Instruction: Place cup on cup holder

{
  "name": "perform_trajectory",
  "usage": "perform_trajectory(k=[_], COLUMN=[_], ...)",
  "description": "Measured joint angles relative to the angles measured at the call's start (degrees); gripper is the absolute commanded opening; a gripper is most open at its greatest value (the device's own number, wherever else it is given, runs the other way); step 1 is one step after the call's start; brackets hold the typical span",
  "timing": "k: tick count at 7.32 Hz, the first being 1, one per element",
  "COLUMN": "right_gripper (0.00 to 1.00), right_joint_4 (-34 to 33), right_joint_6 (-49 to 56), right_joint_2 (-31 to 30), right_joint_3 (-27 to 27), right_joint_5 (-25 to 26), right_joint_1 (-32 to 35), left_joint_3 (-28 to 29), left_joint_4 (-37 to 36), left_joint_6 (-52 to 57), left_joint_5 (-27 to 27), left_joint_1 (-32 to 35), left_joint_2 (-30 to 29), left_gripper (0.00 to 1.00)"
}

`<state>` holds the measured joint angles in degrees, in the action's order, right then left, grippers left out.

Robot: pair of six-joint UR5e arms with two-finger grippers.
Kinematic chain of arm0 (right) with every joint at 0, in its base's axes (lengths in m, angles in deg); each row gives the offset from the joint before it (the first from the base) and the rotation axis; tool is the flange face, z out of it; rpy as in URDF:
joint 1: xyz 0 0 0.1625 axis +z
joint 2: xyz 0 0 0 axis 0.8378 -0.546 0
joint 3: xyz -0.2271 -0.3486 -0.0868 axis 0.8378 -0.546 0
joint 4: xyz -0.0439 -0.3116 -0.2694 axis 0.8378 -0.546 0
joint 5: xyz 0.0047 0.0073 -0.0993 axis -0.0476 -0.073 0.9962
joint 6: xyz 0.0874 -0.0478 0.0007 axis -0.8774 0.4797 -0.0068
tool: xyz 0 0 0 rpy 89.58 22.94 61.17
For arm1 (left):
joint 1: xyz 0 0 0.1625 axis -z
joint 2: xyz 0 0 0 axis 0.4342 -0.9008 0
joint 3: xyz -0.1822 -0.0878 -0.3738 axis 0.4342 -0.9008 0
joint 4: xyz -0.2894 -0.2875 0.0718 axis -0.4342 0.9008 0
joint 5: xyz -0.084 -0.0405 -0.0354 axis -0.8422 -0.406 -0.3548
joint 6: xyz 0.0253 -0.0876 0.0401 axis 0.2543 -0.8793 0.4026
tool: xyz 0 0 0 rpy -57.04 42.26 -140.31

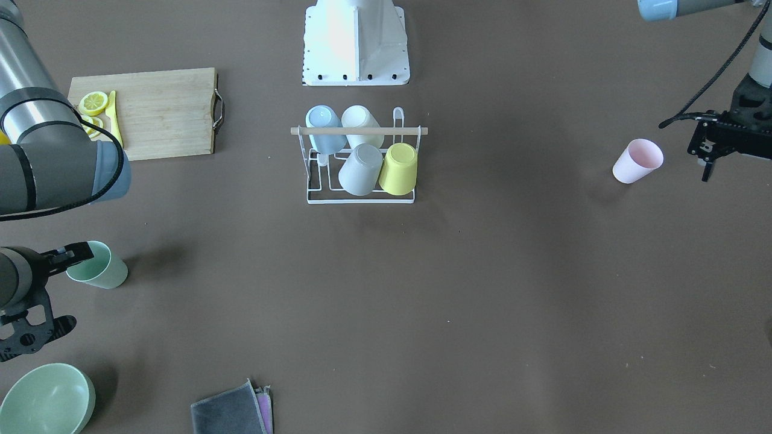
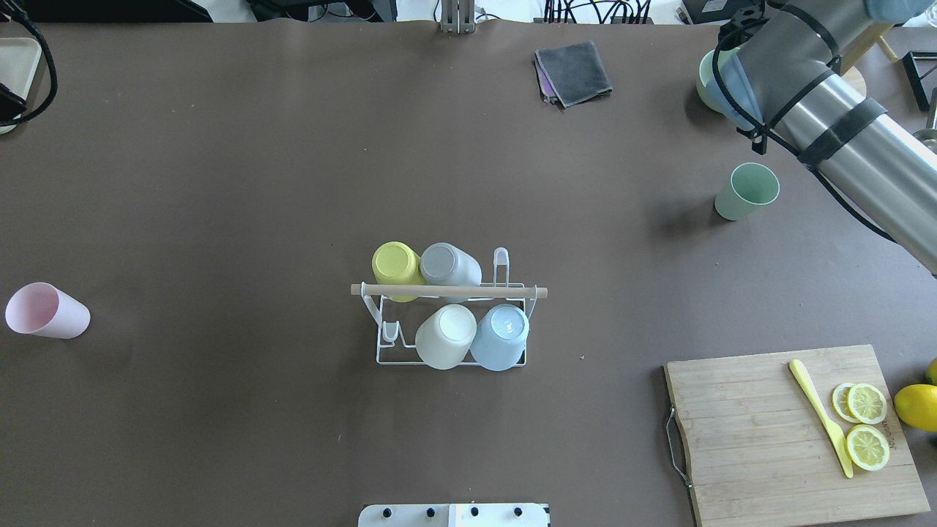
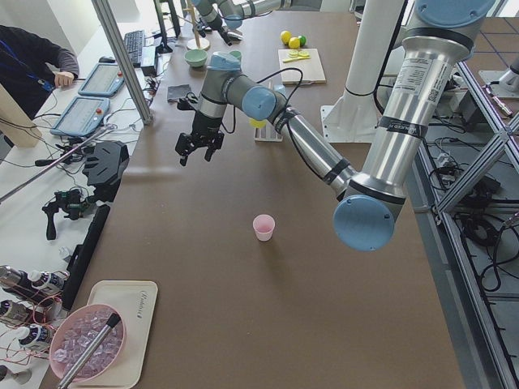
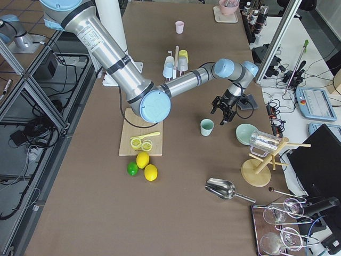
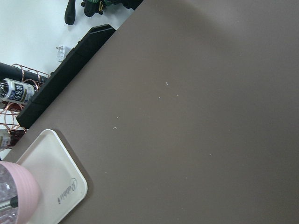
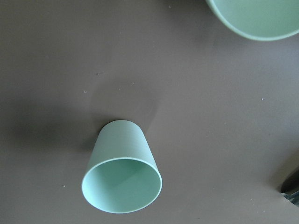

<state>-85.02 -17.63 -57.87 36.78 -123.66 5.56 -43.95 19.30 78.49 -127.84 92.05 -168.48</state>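
The white wire cup holder [image 1: 313, 181] [image 2: 388, 355] with a wooden rod handle stands mid-table. It holds a blue, a white, a grey and a yellow cup upside down. A mint green cup [image 1: 99, 267] [image 2: 747, 190] [image 6: 122, 175] stands upright on the robot's right side. My right gripper [image 1: 75, 288] [image 4: 224, 113] is open and empty, raised just beside and above it. A pink cup [image 1: 637, 160] [image 2: 45, 311] [image 3: 263, 227] stands on the robot's left side. My left gripper [image 1: 707, 166] [image 3: 199, 147] hangs open and empty beyond it, above the table.
A wooden cutting board [image 1: 160, 111] [image 2: 754, 432] with lemon slices and a yellow knife lies near the robot's right. A green bowl [image 1: 45, 398] and a folded grey cloth [image 1: 232, 411] [image 2: 575, 69] lie at the far edge. A white tray [image 5: 51, 182] sits at the left end.
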Motion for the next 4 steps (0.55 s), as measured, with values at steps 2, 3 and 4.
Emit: perform_trajectory(k=[2, 3, 4], right_gripper=[0.99, 0.99, 0.99], right_joint_4=[-0.2, -0.7, -1.4], right_joint_6=[3.0, 5.3, 7.3], right_joint_2=[4.4, 6.1, 7.1], right_joint_3=[-9.0, -12.0, -13.3], right_joint_5=[1.6, 3.3, 5.4], right_joint_1=[-1.9, -3.1, -4.1], left_joint_3=[0.6, 1.0, 1.8], left_joint_4=[-4.2, -10.0, -15.8], left_joint_6=[4.3, 4.7, 4.9], left_joint_5=[5.0, 9.6, 13.9], left_joint_1=[-4.6, -8.6, -12.4], left_joint_2=[-1.0, -3.4, -5.7], left_gripper=[0.99, 0.99, 0.99])
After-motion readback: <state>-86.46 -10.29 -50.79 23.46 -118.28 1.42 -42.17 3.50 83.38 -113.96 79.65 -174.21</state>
